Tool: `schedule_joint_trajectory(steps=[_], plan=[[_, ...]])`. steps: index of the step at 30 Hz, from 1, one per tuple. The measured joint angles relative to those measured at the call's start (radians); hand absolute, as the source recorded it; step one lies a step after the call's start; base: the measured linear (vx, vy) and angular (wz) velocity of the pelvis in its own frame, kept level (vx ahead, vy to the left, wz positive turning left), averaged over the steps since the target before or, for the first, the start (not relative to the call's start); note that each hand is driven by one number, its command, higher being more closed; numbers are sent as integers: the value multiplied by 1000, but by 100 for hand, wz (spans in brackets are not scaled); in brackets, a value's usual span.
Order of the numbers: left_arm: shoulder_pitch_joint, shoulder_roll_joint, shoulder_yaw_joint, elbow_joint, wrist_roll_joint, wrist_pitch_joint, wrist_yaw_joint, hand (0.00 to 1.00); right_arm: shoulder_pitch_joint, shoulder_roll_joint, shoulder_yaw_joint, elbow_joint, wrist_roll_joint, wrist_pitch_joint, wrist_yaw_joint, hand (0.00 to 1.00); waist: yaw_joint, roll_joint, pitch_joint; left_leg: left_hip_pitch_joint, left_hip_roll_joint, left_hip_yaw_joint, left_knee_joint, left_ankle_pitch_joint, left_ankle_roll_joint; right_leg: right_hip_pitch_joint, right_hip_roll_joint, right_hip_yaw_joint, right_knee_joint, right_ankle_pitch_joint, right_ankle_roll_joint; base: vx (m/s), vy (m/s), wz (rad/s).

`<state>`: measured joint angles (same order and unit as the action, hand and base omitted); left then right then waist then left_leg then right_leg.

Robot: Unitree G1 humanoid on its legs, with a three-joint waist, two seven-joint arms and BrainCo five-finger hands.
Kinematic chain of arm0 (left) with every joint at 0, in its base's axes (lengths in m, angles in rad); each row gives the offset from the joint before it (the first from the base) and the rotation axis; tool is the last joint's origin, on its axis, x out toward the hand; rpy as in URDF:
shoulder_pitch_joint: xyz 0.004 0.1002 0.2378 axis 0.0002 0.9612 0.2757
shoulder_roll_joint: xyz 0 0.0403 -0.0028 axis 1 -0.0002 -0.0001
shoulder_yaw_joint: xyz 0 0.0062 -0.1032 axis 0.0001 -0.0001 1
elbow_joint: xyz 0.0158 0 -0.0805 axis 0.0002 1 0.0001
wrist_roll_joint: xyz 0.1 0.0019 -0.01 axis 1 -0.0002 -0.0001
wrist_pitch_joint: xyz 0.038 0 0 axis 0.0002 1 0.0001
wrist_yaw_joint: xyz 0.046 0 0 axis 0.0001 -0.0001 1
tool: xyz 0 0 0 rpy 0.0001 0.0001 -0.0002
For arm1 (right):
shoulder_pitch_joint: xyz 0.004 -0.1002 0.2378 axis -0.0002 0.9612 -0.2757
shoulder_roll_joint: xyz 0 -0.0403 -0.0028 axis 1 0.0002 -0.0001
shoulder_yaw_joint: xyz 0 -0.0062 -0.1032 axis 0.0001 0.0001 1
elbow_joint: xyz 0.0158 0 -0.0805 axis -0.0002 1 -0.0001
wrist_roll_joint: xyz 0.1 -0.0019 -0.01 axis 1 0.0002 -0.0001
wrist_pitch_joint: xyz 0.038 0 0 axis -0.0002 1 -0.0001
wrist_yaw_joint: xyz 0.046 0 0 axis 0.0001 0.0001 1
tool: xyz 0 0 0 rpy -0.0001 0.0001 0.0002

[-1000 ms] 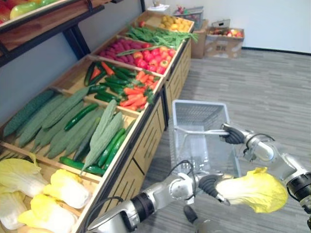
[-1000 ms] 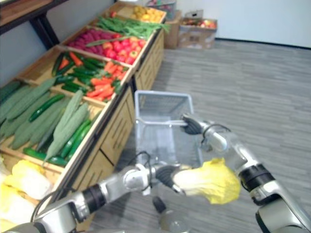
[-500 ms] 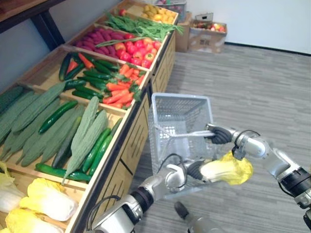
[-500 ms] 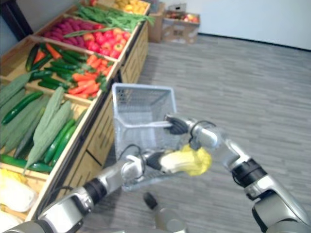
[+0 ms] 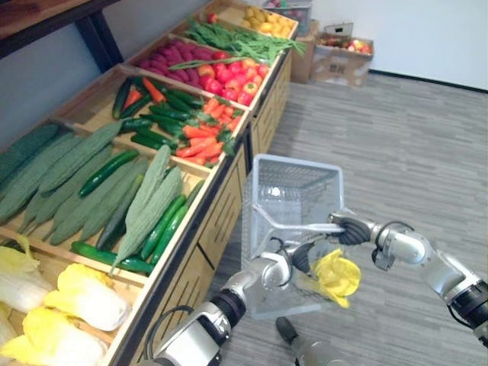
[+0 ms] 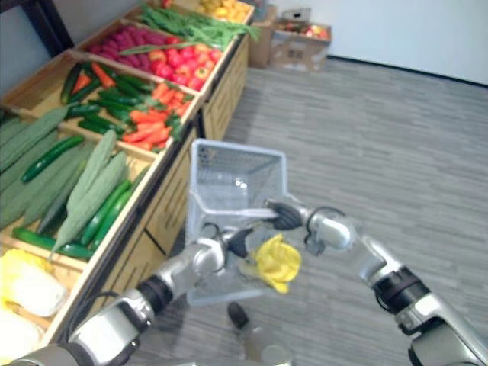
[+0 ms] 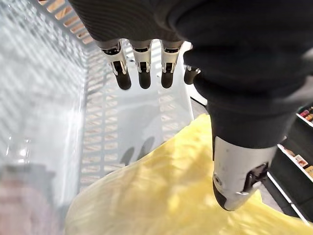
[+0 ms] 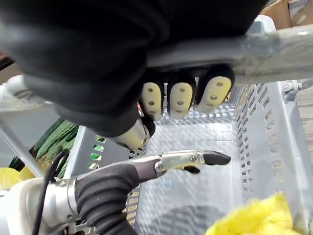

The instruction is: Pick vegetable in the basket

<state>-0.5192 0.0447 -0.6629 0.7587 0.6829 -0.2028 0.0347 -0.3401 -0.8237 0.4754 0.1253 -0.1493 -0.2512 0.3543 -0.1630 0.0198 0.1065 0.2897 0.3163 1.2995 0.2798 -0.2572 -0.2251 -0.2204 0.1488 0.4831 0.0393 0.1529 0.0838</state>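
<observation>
A long wooden produce stand (image 5: 223,219) runs along the left side of a grey plank floor (image 5: 412,137), split into open bins. The bin at the stand's near end holds pale yellow, crinkle-leaved cabbages (image 5: 85,299). The next holds long, bumpy green gourds (image 5: 80,179) and smooth dark cucumbers (image 5: 164,232). Further along lie orange carrots (image 5: 200,142) and glossy red peppers (image 5: 232,82).

Just beside the stand's front edge hangs a rectangular basket (image 5: 291,192) of light grey plastic with slotted, mesh-like walls. A thin grey handle (image 5: 305,227) arches across its open top.

The right robot hand (image 5: 352,229) has its dark-padded fingers (image 8: 181,100) curled tightly around this handle, carrying the basket.

A yellow cabbage (image 5: 336,276), oblong with ruffled, veined leaves, lies in the basket's near end, against the wall away from the stand. Its long axis runs roughly across the basket. The leafy end points away from the stand and spills at the rim; the stem end is hidden by the arm.

The left robot hand (image 5: 302,258) reaches down inside the basket over the cabbage. Its fingers (image 7: 142,73) are straight and spread toward the mesh wall, gripping nothing, with the thumb (image 7: 237,176) just above the leaves.
</observation>
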Motion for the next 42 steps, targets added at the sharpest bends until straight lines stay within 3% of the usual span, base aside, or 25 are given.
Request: schedule_joint_trajectory(steps=[4, 8, 11, 12, 13, 16, 17, 19, 20, 21, 24, 27, 29, 33, 35, 38, 42], plan=[[0, -17, -5, -23, -1, 0, -3, 0, 55, 1, -63, 1, -1, -2, 2, 100, 3, -3, 2, -11, -5, -25, -1, -1, 5, 1, -16, -20, -1, -1, 2, -52, -14, 20], [9, -7, -52, -190, -10, 16, -9, 0, 150, 12, -188, -3, 7, -29, 4, 100, 11, -6, 3, -31, -5, -59, 3, -4, 13, 2, -39, -56, -1, -6, 7, -52, -15, 29], [27, 50, -89, -334, -57, 44, -49, 0, 219, 14, -258, -44, 11, -71, 4, 100, 15, -9, 5, -48, -5, -105, 5, -5, 18, 3, -53, -92, 10, -6, 8, -77, -25, 35], [46, 91, -121, -444, -106, 33, -74, 0, 232, 26, -274, -42, 11, -81, 2, 100, 16, -12, 4, -60, -4, -121, 8, -8, 24, 3, -59, -104, 15, -9, 11, -85, -25, 41], [64, 120, -126, -525, -156, 55, -101, 0, 259, 32, -316, -39, 9, -103, 2, 100, 24, -12, 4, -65, -4, -137, 11, -11, 30, 3, -69, -121, 18, -12, 14, -106, -23, 41], [83, 210, -144, -654, -297, 61, -154, 0, 280, 40, -373, 1, -7, -120, 0, 100, 34, -16, 2, -96, -4, -192, 24, -17, 40, 2, -93, -160, 31, -18, 20, -99, -17, 56], [97, 266, -188, -846, -447, 27, -170, 0, 281, 118, -439, 123, -12, -93, -26, 100, 46, -28, -4, -124, -5, -238, 29, -19, 47, 2, -113, -203, 34, -21, 20, -136, -23, 95], [104, 275, -233, -1122, -602, -93, -173, 0, 288, 168, -525, 332, -44, -3, -63, 100, 88, -25, -16, -160, -9, -301, 32, -13, 71, 7, -140, -253, 33, -23, 22, -94, 0, 93], [111, 274, -235, -1186, -647, -127, -176, 0, 291, 188, -555, 385, -54, 29, -75, 100, 95, -23, -18, -171, -10, -331, 32, -9, 77, 15, -153, -279, 31, -23, 22, -83, 30, 99], [125, 287, -234, -1232, -716, -149, -189, 0, 305, 212, -592, 444, -81, 64, -90, 100, 106, -21, -24, -188, -12, -374, 32, -6, 82, 24, -167, -318, 31, -23, 22, -72, 24, 91], [182, 361, -225, -1242, -863, -144, -215, 0, 361, 267, -687, 557, -92, 122, -135, 100, 119, -21, -34, -242, -27, -479, 26, 6, 102, 39, -204, -402, 31, -23, 22, -87, 20, 107], [323, 427, -131, -1244, -922, -105, -216, 0, 421, 345, -838, 640, -88, 142, -197, 100, 136, -15, -44, -284, -75, -580, -11, 34, 133, 53, -255, -484, 22, -23, 22, -67, 33, 82], [388, 430, -69, -1245, -955, -97, -216, 0, 445, 380, -902, 674, -86, 144, -225, 100, 136, -15, -51, -298, -94, -633, -27, 45, 140, 76, -276, -529, 7, -23, 22, -52, 35, 93], [582, 415, 162, -1269, -985, -88, -198, 0, 453, 436, -1009, 810, -86, 145, -289, 100, 142, -27, -78, -337, -147, -766, -74, 80, 150, 116, -312, -611, -26, -38, 28, -26, 11, 85], [689, 348, 318, -1267, -978, -70, -164, 0, 453, 460, -1021, 879, -85, 146, -308, 100, 149, -33, -81, -342, -181, -827, -134, 124, 149, 124, -329, -653, -32, -73, 34, -9, -30, 78], [746, 246, 458, -1224, -922, -66, -129, 0, 468, 482, -1040, 948, -84, 145, -308, 100, 168, -40, -83, -341, -213, -894, -248, 208, 143, 121, -334, -703, -54, -75, 36, 1, -32, 58], [759, 131, 666, -1005, -761, -22, -47, 0, 489, 503, -1080, 987, -68, 146, -319, 100, 165, -52, -91, -338, -226, -961, -329, 276, 155, 122, -321, -759, -58, -72, 36, 61, -33, 39]])
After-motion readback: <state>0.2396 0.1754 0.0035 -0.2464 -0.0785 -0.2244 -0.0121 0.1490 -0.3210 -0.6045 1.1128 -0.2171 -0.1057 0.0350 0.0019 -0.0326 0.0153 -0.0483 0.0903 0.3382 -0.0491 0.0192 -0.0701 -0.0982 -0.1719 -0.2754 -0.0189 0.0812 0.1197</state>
